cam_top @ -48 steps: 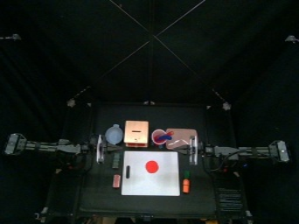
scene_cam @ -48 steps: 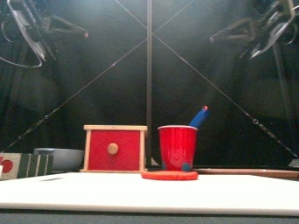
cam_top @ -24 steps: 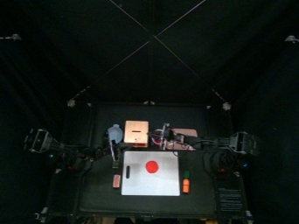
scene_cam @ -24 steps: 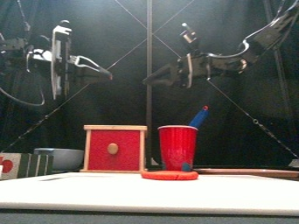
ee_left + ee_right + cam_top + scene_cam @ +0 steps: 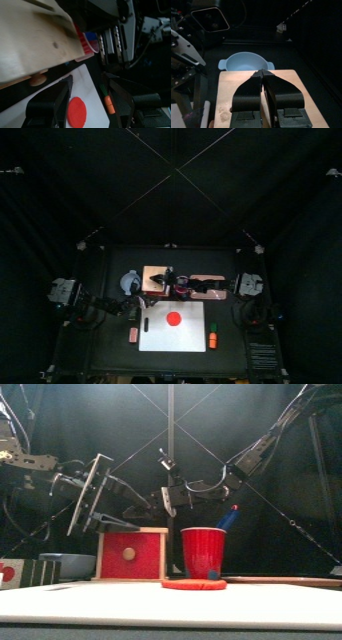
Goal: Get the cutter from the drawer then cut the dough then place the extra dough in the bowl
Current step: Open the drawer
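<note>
Black table, curtained on three sides, lower half of the top view.

1. White cutting board: lies flat at lower centre of the top view, and spans the foreground of the front view.
2. Red dough disc: whole and flat, on the upper half of the board as seen from above. In the front view it sits at centre, directly before the cup.
3. Pale wooden box: just beyond the board's upper edge, left of centre. Its red drawer front faces the front camera and looks pushed in flush.
4. Blue-grey bowl: just left of the box.
5. Red cup: upright, just right of the box, with a blue toy knife leaning out toward the upper right.
6. Orange toy: at the board's lower right edge; possibly a carrot, too small to be sure.
7. Left gripper: hangs in the air left of and above the box in the front view. Its jaws are spread wide and hold nothing; its wrist view frames the dough disc between them, with the box's front corner to the upper left.
8. Right gripper: reaches in past the cup and hovers above the box's top panel. Its jaws are pressed together with nothing between them. The bowl shows beyond the tips in its wrist view.
</note>
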Robot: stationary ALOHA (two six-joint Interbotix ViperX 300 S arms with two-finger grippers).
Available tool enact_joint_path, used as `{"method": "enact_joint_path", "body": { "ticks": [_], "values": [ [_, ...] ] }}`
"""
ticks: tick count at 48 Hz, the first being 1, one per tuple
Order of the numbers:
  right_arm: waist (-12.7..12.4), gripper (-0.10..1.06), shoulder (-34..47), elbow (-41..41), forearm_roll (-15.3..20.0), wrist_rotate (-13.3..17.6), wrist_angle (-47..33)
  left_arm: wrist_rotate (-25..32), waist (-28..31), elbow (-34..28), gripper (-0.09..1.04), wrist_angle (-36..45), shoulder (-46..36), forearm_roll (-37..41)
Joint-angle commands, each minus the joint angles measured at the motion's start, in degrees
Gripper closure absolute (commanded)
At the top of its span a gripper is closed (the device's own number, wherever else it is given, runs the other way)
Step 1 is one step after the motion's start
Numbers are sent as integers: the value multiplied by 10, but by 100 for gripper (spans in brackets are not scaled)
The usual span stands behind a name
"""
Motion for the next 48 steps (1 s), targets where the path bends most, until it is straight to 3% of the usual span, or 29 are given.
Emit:
{"method": "enact_joint_path", "body": {
  "ticks": [1,28,48],
  "values": [
    [-3,104,-8,-17,-5,-1,33,-1,1,-8,9,13,-1,-13],
    [1,104,6,-11,-15,-1,47,4,18,-41,10,28,57,-33],
    [4,104,6,-14,-15,1,47,16,62,-51,11,30,69,-45]
  ]
}}
